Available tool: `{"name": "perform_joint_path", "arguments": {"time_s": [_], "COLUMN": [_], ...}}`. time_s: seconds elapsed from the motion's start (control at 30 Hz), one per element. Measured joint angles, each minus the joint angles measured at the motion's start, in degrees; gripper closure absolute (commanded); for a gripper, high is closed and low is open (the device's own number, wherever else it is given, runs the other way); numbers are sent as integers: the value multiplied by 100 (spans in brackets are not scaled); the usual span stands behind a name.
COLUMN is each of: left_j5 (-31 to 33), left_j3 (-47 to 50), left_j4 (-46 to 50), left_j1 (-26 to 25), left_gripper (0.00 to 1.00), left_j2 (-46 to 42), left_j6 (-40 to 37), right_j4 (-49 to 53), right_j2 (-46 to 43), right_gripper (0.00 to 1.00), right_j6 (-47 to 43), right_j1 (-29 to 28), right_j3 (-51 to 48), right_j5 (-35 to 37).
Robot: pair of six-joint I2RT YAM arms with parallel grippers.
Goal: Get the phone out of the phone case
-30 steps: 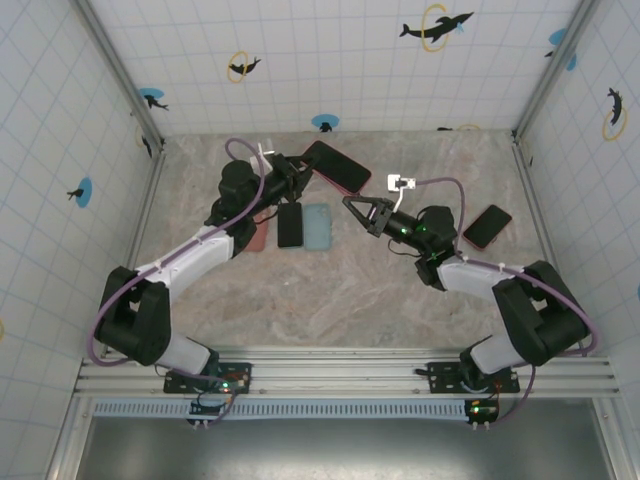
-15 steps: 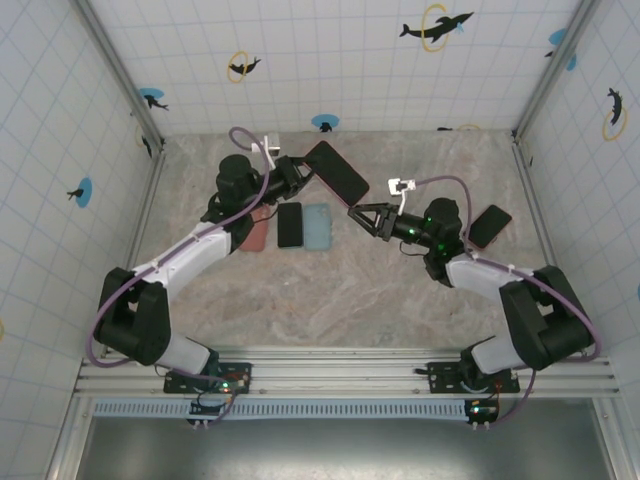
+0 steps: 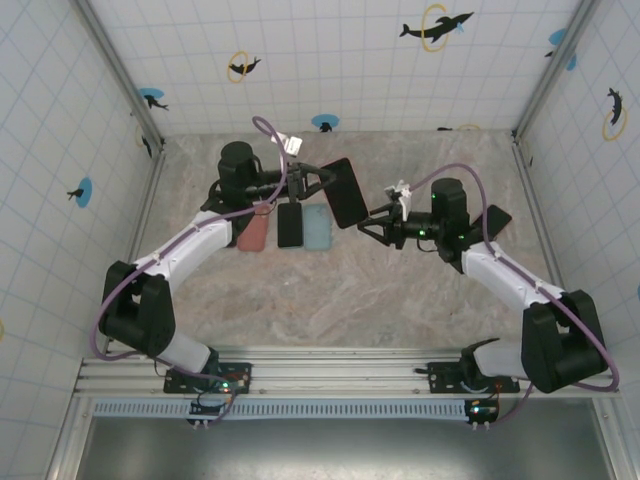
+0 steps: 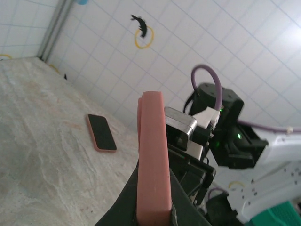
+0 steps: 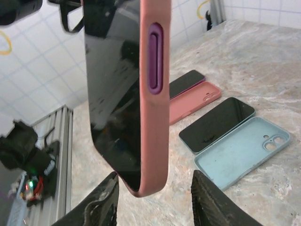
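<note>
My left gripper [image 3: 312,181] is shut on the phone in its pink case [image 3: 341,192] and holds it up above the table. In the left wrist view the case's pink edge [image 4: 153,155] stands upright between my dark fingers [image 4: 121,205]. My right gripper [image 3: 369,221] is open just right of the phone's lower end. In the right wrist view the cased phone [image 5: 124,89] hangs edge-on with its dark screen facing left. Its bottom corner sits just above the gap of my right gripper [image 5: 155,202], touching neither finger [image 5: 101,207].
On the table below lie an empty light-blue case [image 3: 316,228], a bare black phone [image 3: 290,224] and a pink case [image 3: 252,232]. Another phone in a red case [image 3: 492,222] lies at the right, partly under my right arm. Tiled walls close in the table.
The left gripper has swung the cased phone right and toward the near side, turning it more upright. The right gripper has shifted right and now faces the phone's lower end.
</note>
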State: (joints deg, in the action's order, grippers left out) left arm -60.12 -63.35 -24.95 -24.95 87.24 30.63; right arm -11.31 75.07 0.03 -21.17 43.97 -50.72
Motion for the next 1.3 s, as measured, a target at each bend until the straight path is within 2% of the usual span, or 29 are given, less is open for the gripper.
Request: {"name": "perform_joint_path", "arguments": {"time_s": [0.23, 0.47, 1.03, 1.3], "left_j5": [-706, -1067, -1322, -1427], "left_j3": [-249, -271, -269, -214], "left_j4": [863, 1606, 1786, 1652], "left_j1": [87, 240, 243, 273], "left_gripper": [100, 100, 100, 100], "left_j2": [20, 20, 20, -13], "left_j6": [-1287, -1998, -2164, -2140], "right_j4": [1292, 2201, 2719, 2699], "right_j2": [74, 278, 350, 350], "right_gripper": [66, 73, 79, 80], "right_j6": [-1449, -2406, -3080, -2844], "right_j1": [-267, -625, -809, -802], "right_j3": [498, 1005, 1010, 1010], "right_j5": [55, 402, 621, 546]}}
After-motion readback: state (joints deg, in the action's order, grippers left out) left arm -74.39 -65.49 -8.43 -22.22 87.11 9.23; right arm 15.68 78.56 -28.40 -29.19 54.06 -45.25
